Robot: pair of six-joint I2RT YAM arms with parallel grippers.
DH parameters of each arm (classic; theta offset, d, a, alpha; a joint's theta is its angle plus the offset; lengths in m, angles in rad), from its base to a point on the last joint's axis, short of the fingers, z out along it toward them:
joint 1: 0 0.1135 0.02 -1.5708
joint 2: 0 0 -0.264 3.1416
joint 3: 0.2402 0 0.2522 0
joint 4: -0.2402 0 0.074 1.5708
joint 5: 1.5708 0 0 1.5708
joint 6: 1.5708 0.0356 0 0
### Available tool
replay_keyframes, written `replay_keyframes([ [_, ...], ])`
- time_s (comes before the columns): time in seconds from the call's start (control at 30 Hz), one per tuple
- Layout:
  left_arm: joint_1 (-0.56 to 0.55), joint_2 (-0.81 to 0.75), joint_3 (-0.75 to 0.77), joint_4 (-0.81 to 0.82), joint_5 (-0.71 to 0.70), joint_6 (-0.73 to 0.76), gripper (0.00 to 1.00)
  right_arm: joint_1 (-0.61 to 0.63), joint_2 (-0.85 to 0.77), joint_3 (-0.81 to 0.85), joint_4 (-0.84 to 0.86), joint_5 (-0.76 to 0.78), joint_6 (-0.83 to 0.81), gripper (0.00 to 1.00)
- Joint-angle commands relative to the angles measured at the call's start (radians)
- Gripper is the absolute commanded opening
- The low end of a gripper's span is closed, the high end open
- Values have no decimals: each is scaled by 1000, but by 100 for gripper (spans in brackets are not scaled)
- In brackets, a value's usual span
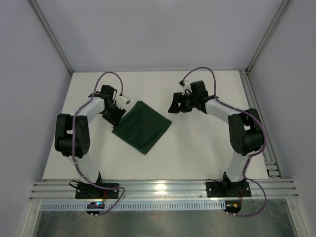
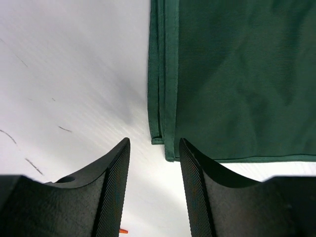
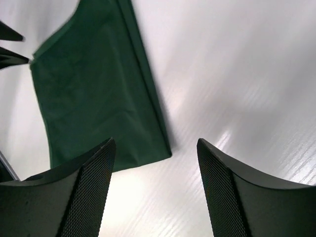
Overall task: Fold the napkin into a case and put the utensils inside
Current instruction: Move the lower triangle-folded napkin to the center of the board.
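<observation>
The dark green napkin (image 1: 142, 126) lies flat on the white table, folded into a roughly square, layered piece; no case shape shows. My left gripper (image 1: 118, 111) stands open at its left corner. In the left wrist view the doubled hems of the napkin (image 2: 237, 74) end just beyond the left gripper (image 2: 153, 143), with nothing between the fingers. Of the utensils, only an orange tip (image 2: 123, 230) shows low between those fingers. My right gripper (image 1: 174, 104) is open and empty beside the right corner. In the right wrist view the napkin (image 3: 94, 98) lies just past the right gripper (image 3: 155, 143).
The white table (image 1: 197, 148) is boxed in by white walls at the back and sides. A metal rail (image 1: 158, 190) runs along the near edge by the arm bases, and another rail (image 1: 256, 118) runs down the right side. Purple cables follow both arms.
</observation>
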Motion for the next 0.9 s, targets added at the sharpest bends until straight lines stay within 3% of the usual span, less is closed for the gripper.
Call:
replay_keyframes([
  [0.0, -8, -144, 43, -27, 100, 2, 48, 4, 101, 59, -96, -62, -45, 70],
  [0.13, -74, -218, 32, -119, 180, 41, 50, 4, 155, 56, -78, -124, -39, 66],
  [0.2, -162, -254, 14, -167, 197, 94, 52, 4, 171, 42, -64, -128, -36, 63],
  [0.27, -241, -281, -44, -175, 190, 131, 57, 2, 189, 34, -58, -130, -29, 52],
  [0.33, -363, -321, -90, -150, 164, 174, 58, 4, 192, 13, -43, -136, -18, 39],
  [0.43, -504, -344, -162, -100, 144, 200, 59, 4, 178, -28, -24, -136, -10, 28],
  [0.63, -693, -328, -242, -21, 70, 312, 60, 4, 131, -119, 17, -139, 25, 18],
  [0.87, -721, -334, -317, -1, 50, 435, 67, 6, 82, -245, 89, -144, 76, 17],
])
